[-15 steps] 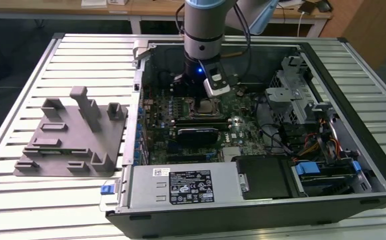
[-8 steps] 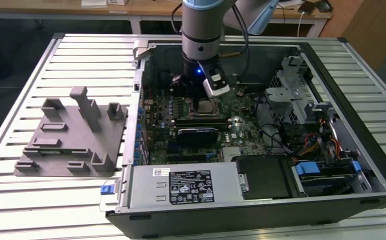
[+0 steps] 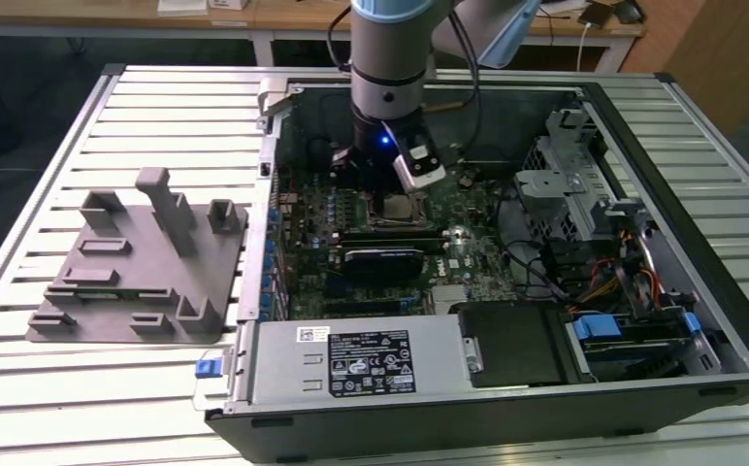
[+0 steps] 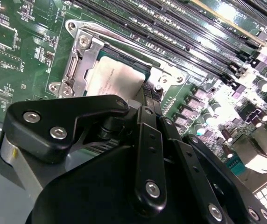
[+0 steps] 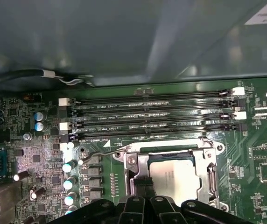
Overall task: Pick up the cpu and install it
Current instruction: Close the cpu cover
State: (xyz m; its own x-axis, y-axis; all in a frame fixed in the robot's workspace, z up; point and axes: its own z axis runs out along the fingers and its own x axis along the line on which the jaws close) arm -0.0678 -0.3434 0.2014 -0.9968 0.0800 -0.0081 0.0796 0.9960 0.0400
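cpu (image 5: 173, 175): one, in socket (image 5: 210, 173) | claw (image 5: 143, 183): one, closed, at cpu edge

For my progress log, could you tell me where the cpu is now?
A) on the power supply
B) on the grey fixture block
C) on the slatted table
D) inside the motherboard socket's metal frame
D: in the first wrist view the cpu sits inside the socket's metal frame on the motherboard, with the gripper close over its edge.
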